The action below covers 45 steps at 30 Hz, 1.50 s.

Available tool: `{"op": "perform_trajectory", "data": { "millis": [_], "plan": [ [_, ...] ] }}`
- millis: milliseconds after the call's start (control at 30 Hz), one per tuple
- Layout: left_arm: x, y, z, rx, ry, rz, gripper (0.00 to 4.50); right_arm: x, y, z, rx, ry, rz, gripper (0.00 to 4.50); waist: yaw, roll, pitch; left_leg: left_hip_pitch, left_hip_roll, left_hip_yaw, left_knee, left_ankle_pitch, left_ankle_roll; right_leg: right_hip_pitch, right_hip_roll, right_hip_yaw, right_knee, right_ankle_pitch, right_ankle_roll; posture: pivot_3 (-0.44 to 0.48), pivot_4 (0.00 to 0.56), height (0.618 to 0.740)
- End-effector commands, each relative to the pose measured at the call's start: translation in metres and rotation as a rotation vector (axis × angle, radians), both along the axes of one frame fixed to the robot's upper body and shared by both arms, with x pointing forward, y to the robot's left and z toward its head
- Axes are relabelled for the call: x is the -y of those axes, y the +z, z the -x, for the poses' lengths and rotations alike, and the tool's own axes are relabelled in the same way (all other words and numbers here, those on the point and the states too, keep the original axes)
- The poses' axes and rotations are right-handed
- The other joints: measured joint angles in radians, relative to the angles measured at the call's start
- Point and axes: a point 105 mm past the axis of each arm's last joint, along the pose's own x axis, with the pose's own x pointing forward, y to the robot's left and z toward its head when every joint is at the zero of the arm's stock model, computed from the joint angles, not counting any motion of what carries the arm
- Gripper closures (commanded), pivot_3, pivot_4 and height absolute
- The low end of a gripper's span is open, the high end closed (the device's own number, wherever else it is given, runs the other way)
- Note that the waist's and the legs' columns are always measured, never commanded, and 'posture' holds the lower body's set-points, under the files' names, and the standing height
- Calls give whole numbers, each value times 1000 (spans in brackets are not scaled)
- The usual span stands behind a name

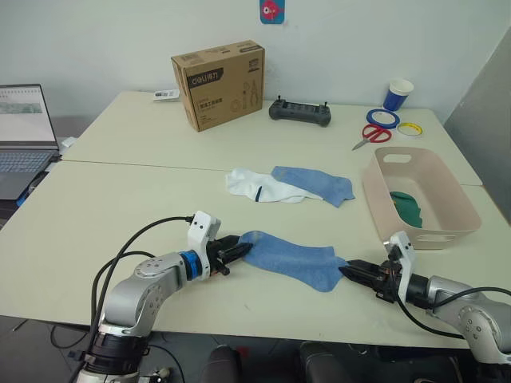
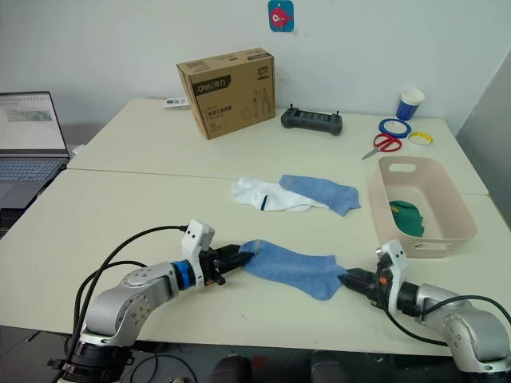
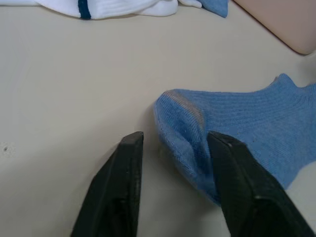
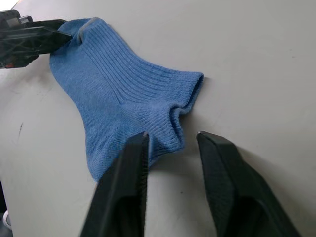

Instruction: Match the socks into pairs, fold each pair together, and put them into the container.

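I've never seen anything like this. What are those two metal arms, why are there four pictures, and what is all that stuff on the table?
They are a humanoid robot's two arms. Two pictures come from cameras on its head; the other two from cameras on each wrist, looking along the black fingers. Its left hand and right hand, both open, sit at opposite ends of a light blue sock; neither is gripping it. Farther back lie a white sock and a second blue sock, partly under the white one. A dark green sock lies in the pink basin. The table also holds a cardboard box and scissors.

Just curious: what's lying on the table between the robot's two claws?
One light blue sock, stretched between the left gripper and right gripper in the eye views.
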Motion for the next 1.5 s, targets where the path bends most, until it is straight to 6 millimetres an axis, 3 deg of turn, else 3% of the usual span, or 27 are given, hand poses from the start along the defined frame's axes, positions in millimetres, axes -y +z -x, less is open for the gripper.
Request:
{"op": "perform_trajectory", "data": {
  "millis": [33,67,133,367,500,633,767,1033,1500],
  "plan": [
    [1,6,2,22,-7,5,3608,-4,10,0,26,12,-39,4162,0,0,0,0,0,0,0,0,0,0,0,0,0,0,0,0,150,740],
    [1,5,2,21,-5,4,3930,-5,10,1,22,16,-44,4497,0,0,0,0,0,0,0,0,0,0,0,0,0,0,0,0,150,740],
    [2,5,7,10,0,16,4464,-3,10,4,0,20,-62,4500,0,0,0,0,0,0,0,0,0,0,0,0,0,0,0,0,150,740],
    [11,8,34,-61,17,83,4464,16,28,13,-89,21,-151,4500,1,0,0,0,0,0,0,0,0,0,-1,0,0,0,0,0,150,740],
    [19,8,52,-129,9,142,4464,33,27,16,-150,16,-108,4500,0,0,0,0,0,0,0,0,0,0,-1,0,0,0,0,0,150,740],
    [26,2,64,-144,9,124,4464,42,22,6,-178,-2,-74,4500,-3,0,0,0,0,1,0,0,0,0,-1,1,0,0,0,0,150,740],
    [21,-7,54,-100,74,80,4464,38,14,-1,-188,7,-52,4500,-3,0,0,1,-1,0,0,0,0,0,0,1,0,0,-1,0,150,740],
    [19,6,48,-4,125,124,4464,19,14,-3,-195,63,-79,4500,-1,0,0,0,-1,1,0,0,0,0,0,1,-1,0,-1,0,150,740],
    [11,-9,66,-54,131,90,4464,14,7,-6,-181,76,-60,4500,-2,1,0,1,0,1,0,0,0,0,0,1,-1,0,-1,0,150,740]
  ]
}}
